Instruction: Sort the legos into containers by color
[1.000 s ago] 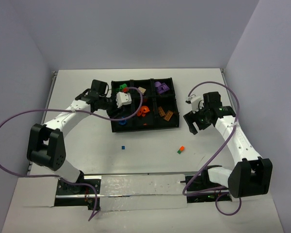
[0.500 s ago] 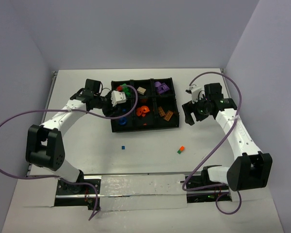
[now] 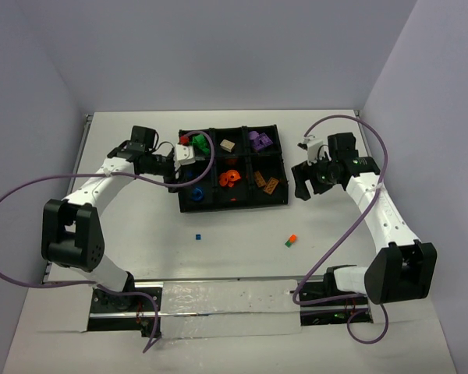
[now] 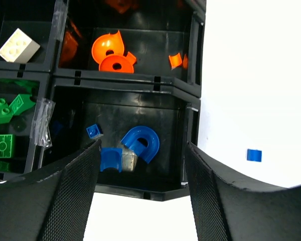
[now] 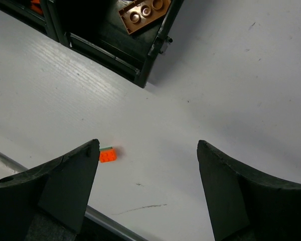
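Beneath both grippers lies the white table (image 3: 140, 234), and on it sits the black tray (image 3: 234, 205) with its six compartments. The left gripper (image 4: 142, 145) hangs over the tray's near-left compartment, jaws spread wide and nothing held between them. The right gripper (image 5: 146, 145) hovers over bare table just off the tray's near-right corner, its jaws also wide apart and empty.

Under the left gripper's spread fingers lie a blue arch (image 4: 140, 143), a blue block (image 4: 110, 158) touching a clear piece, and a tiny blue brick (image 4: 94, 131). Past its fingertips, in the next compartment, sit orange round pieces (image 4: 113, 55). Off to one side are green bricks (image 4: 2, 125), with a tan brick (image 4: 18, 45) one compartment beyond them. Purple pieces (image 3: 259, 141) fill the far corner compartment on the right gripper's side. A brown plate (image 5: 143, 14) lies ahead of that gripper's fingertips, inside the tray.

A loose orange brick (image 5: 108, 155), with a green sliver against it, rests on the table close by one right fingertip. A loose blue brick (image 4: 254, 155) lies on the table outside the left gripper's finger, apart from the tray.
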You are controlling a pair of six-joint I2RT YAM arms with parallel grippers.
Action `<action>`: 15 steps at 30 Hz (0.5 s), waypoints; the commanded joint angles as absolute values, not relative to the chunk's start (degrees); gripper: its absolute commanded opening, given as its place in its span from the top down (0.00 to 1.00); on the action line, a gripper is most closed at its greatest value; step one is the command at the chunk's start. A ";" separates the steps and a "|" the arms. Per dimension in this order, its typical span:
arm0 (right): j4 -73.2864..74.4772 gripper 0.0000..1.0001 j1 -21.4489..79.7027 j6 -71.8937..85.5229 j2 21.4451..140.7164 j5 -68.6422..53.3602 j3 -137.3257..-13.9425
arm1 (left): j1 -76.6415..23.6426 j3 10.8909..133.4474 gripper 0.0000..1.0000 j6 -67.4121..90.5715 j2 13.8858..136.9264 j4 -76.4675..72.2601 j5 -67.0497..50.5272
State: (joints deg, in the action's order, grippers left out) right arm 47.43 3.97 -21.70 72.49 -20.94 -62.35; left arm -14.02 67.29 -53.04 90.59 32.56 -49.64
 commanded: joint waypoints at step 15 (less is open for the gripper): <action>39.89 0.17 6.99 -10.61 78.14 -32.27 -71.12 | -14.47 69.93 0.60 -53.31 91.96 31.34 -54.27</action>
